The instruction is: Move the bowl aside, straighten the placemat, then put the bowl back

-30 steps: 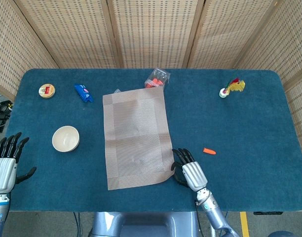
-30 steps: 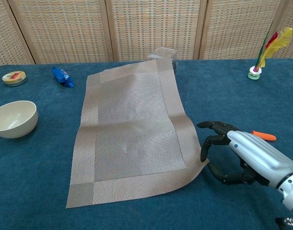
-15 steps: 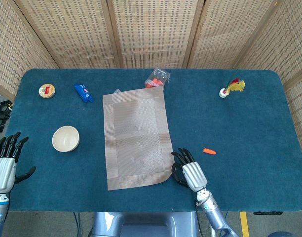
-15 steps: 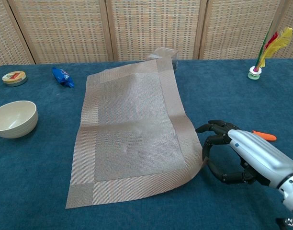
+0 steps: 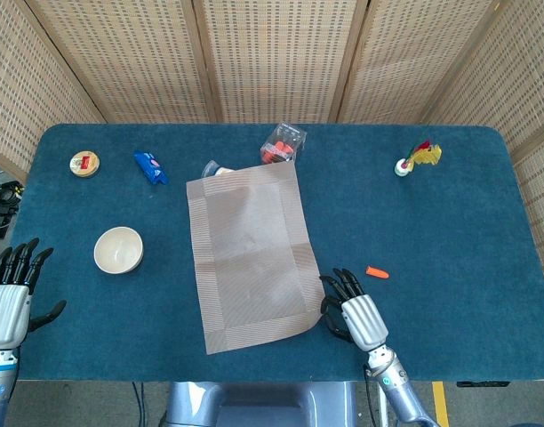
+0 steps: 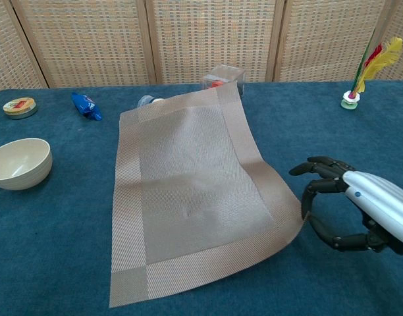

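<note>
The cream bowl (image 5: pixel 118 249) (image 6: pixel 18 163) stands on the blue table, left of the placemat and apart from it. The woven beige placemat (image 5: pixel 250 253) (image 6: pixel 195 191) lies skewed, its near right corner curled up off the cloth. My right hand (image 5: pixel 352 316) (image 6: pixel 359 214) is at that corner, and its dark fingertips (image 6: pixel 305 201) pinch the mat's edge. My left hand (image 5: pixel 10 298) hovers at the table's near left edge with fingers spread, holding nothing; the chest view does not show it.
Along the far side are a round tin (image 5: pixel 84 163), a blue packet (image 5: pixel 150 167), a clear box with red contents (image 5: pixel 283 144) and a feathered shuttlecock (image 5: pixel 419 157). A small pale object (image 5: pixel 214 169) shows at the mat's far edge. An orange piece (image 5: pixel 377 272) lies right of the mat.
My right hand has drawn back toward me and rightward, dragging the placemat's near corner with it. The mat slid and turned, uncovering a small object at its far edge. The bowl stayed put.
</note>
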